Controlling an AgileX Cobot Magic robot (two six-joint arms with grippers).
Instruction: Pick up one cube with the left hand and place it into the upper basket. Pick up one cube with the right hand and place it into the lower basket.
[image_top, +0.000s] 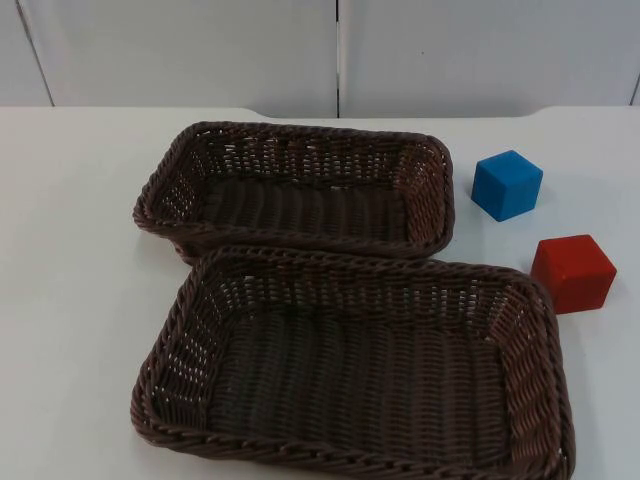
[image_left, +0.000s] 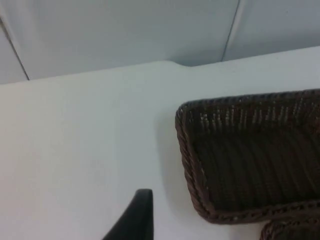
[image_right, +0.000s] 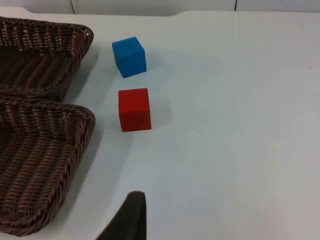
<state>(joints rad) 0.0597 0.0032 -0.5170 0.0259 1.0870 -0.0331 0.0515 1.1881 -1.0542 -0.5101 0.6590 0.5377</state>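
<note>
Sitting nearest the camera in the top view, the lower dark brown woven wicker basket (image_top: 165, 400) lies on the white table top (image_top: 70, 250) with nothing in it. Touching its far rim is the upper dark brown woven wicker basket (image_top: 300, 132), likewise holding no cube.

Both cubes lie on the table beside the baskets. From the right gripper, whose black fingertip (image_right: 131, 217) stands above bare table, the red cube (image_right: 134, 109) is ahead and just beside the lower basket's corner; the blue cube (image_right: 129, 57) is beyond it, near the upper basket's end. The two cubes are apart.

From the left gripper, whose black fingertip (image_left: 136, 216) is over bare table, the upper basket's corner lies just ahead and to one side.

Both claws are open. Beyond the table stands the grey partition wall (image_top: 200, 50).
</note>
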